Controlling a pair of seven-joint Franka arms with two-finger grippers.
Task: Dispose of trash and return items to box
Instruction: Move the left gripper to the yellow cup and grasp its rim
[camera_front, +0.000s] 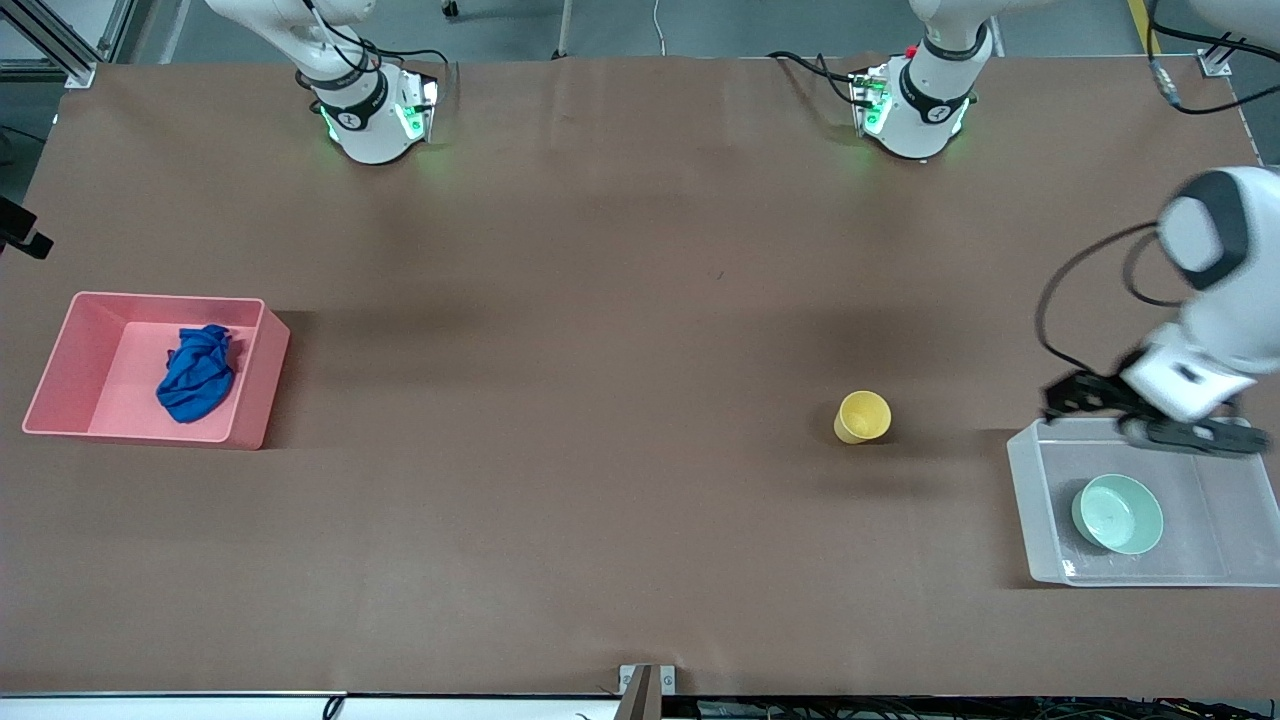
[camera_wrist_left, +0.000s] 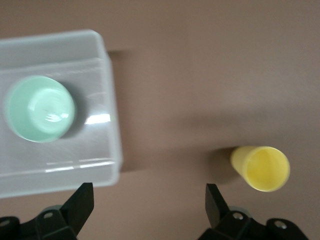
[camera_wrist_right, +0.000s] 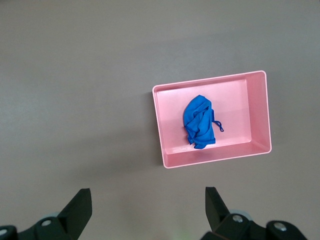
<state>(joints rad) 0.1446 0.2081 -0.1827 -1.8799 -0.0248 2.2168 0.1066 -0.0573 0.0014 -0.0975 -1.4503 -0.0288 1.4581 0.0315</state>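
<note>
Jaws spread — both; one cup (camera_front: 862, 417); one bowl (camera_front: 1117, 513).

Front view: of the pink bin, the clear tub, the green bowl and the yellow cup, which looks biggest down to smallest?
1. Pink bin and clear tub, roughly alike
2. Green bowl
3. Yellow cup

No text, label, brand, number or sign can be read in any of the views; the arm bases near the table's upper edge carry small dark marks on their collars, but these are too small to make out; the tub, the bin, the cup and the bowl show no legible writing.
</note>
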